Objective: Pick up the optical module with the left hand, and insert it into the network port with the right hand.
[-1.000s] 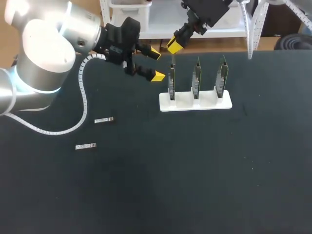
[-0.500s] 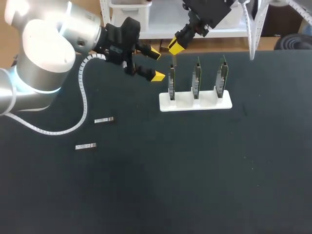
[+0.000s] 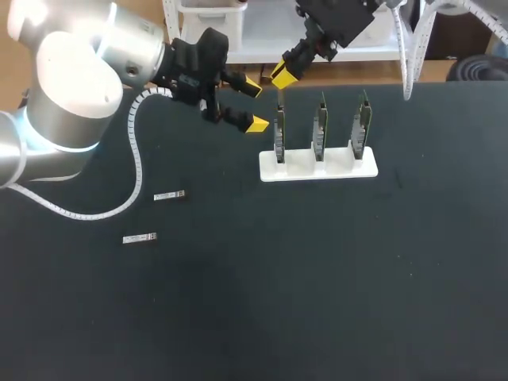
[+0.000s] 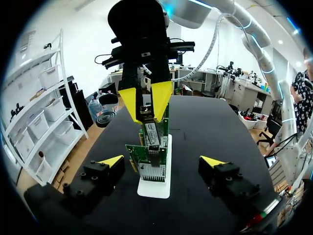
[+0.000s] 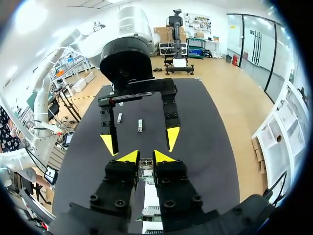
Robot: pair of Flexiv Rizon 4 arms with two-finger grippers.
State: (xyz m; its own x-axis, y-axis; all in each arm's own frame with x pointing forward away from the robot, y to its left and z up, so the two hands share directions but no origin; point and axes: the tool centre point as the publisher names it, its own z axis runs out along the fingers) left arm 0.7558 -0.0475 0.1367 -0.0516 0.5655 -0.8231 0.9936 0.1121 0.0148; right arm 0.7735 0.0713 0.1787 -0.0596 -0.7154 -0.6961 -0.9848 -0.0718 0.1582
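The left arm (image 3: 71,87) is brought in from the left side, its wrist turned sideways so that the left pincer (image 3: 255,105) is held level above the desk. Its yellow-tipped fingers (image 4: 110,162) are spread wide, and nothing is held between them. The right arm (image 3: 337,20) is brought in from the far right corner and angled downward. The right pincer (image 3: 283,75) is pointed down just beside the left pincer, the two being set face to face. Its fingers (image 5: 129,156) are drawn close together and are pressed from both sides on a small optical module (image 5: 145,166).
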